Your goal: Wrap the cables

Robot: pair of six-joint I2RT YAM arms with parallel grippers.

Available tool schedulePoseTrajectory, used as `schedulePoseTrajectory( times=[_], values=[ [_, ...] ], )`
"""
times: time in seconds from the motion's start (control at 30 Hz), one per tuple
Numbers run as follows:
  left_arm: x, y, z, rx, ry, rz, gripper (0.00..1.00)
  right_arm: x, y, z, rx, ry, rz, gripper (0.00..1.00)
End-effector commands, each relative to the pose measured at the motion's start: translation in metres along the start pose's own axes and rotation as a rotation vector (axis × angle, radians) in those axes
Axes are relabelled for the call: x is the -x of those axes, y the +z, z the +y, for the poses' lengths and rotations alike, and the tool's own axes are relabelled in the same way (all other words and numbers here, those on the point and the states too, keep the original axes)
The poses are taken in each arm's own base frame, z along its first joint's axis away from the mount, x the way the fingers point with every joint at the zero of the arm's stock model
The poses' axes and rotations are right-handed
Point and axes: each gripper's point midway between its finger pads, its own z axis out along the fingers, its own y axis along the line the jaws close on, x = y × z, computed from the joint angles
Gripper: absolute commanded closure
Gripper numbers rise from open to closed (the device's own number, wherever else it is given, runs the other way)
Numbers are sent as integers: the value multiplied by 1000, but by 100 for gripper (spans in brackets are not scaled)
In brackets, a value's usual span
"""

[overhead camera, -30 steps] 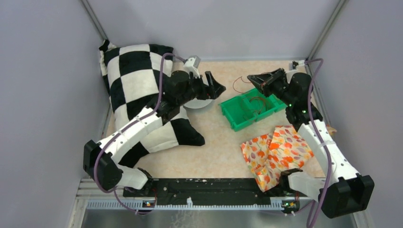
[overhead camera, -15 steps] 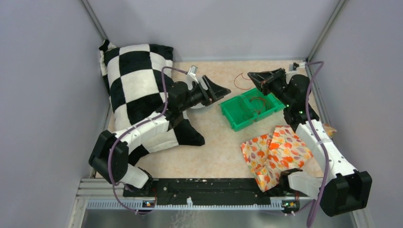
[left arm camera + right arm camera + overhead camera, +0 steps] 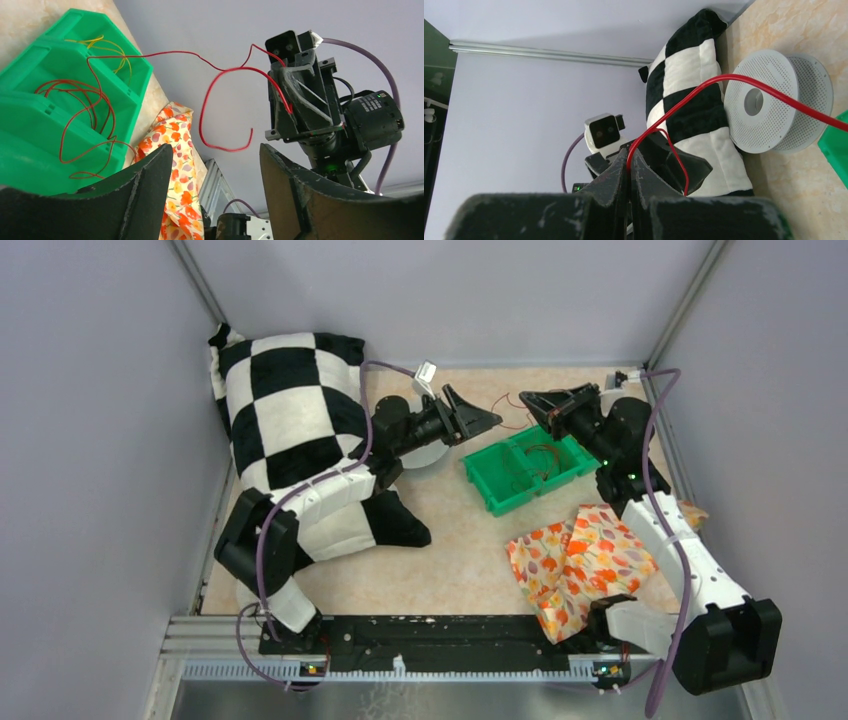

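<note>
Pinching one red cable (image 3: pixel 729 76) in the pressed-together right gripper (image 3: pixel 527 400), holding it in the air just beyond the green bin (image 3: pixel 480 480), free tail curled before the spread, empty left gripper (image 3: pixel 216 155). Judging it hair-light, springy and snag-prone; probably best taking hold near the dangling tail. Noting other cables (image 3: pixel 70 86), red and yellowish, looping loosely inside the bin's compartments.
</note>
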Motion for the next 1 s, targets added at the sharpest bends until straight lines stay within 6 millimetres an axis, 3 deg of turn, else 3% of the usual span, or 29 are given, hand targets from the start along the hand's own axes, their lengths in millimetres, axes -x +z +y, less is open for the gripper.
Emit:
schedulePoseTrajectory(
  times=[0.0, 0.17, 0.27, 0.43, 0.6, 0.7, 0.73, 0.77, 0.9, 0.97],
  values=[
    [10, 18, -14, -99, 44, 2, 31, -5, 2, 11, 46, -5, 23, 100],
    [13, 25, -13, -109, 42, -3, 42, -5, 1, 9, 41, -9, 24, 100],
    [17, 27, -12, -95, 50, -16, 54, -6, 2, 8, 38, -8, 29, 100],
    [23, 28, -2, -36, 92, -39, 98, -7, 2, 2, 26, -6, 28, 100],
    [34, 12, 7, 44, 192, -51, 100, -10, -3, -14, -18, -16, 34, 100],
    [46, 1, 1, 64, 276, -47, 100, -16, -7, -25, -35, -20, 55, 100],
    [48, -1, 0, 73, 307, -35, 100, -18, -9, -28, -39, -18, 68, 96],
    [49, -3, -1, 79, 337, -11, 100, -19, -11, -30, -41, -19, 79, 84],
    [49, -17, 7, 118, 438, 105, 100, -17, -23, -33, -41, -67, 121, 19],
    [55, -26, 11, 140, 480, 134, 100, -14, -32, -36, -47, -125, 166, 6]
  ],
)
